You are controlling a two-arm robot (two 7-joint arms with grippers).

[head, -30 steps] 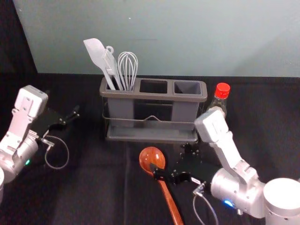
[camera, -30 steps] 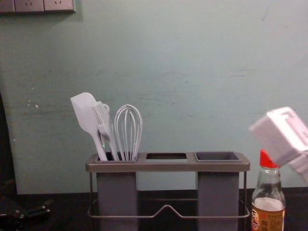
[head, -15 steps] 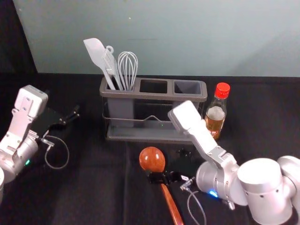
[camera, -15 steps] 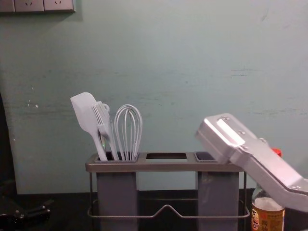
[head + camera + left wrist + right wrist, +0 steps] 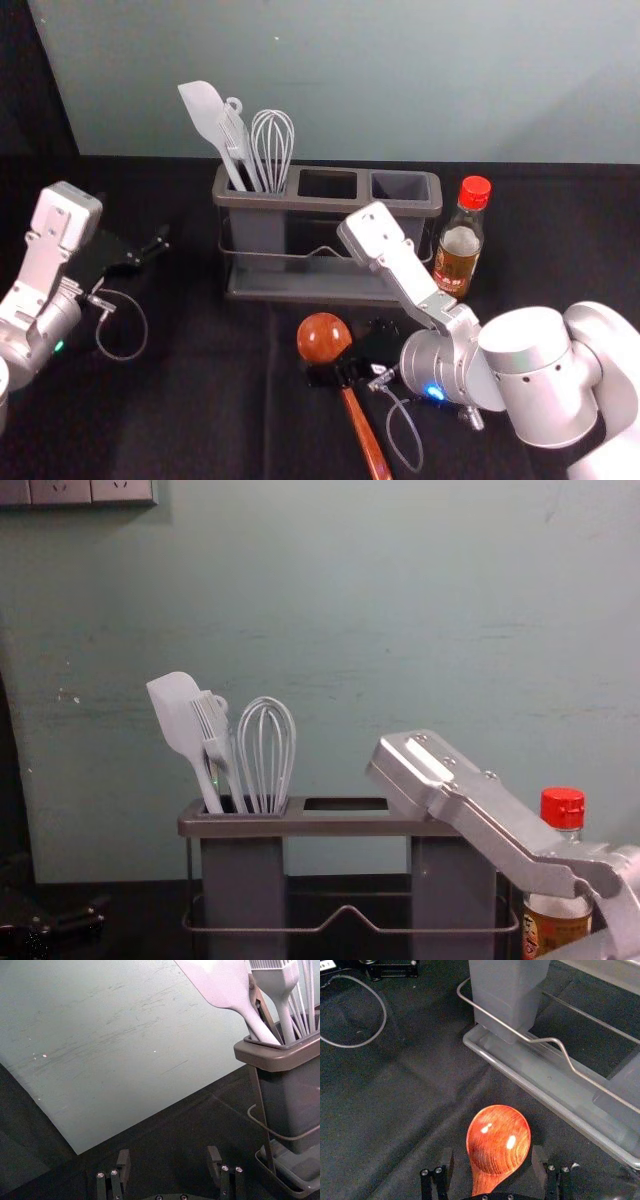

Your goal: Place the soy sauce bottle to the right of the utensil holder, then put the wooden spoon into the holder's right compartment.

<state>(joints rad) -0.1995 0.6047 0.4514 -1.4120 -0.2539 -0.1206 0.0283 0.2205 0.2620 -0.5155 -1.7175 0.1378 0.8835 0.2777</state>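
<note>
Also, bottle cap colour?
Red; the head view shows it best.

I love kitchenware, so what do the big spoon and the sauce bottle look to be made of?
The spoon looks like wood, probably varnished: reddish grain shows under glossy highlights. The bottle seems clear glass, perhaps plastic, as brown liquid shows through; its shiny red cap looks plastic.

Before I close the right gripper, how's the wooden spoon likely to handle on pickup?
The wooden spoon should be stiff, being grained wood. Bright highlights suggest a smooth finish, so it may slip. The wide bowl on a slim handle probably makes it head-heavy and apt to twist.
</note>
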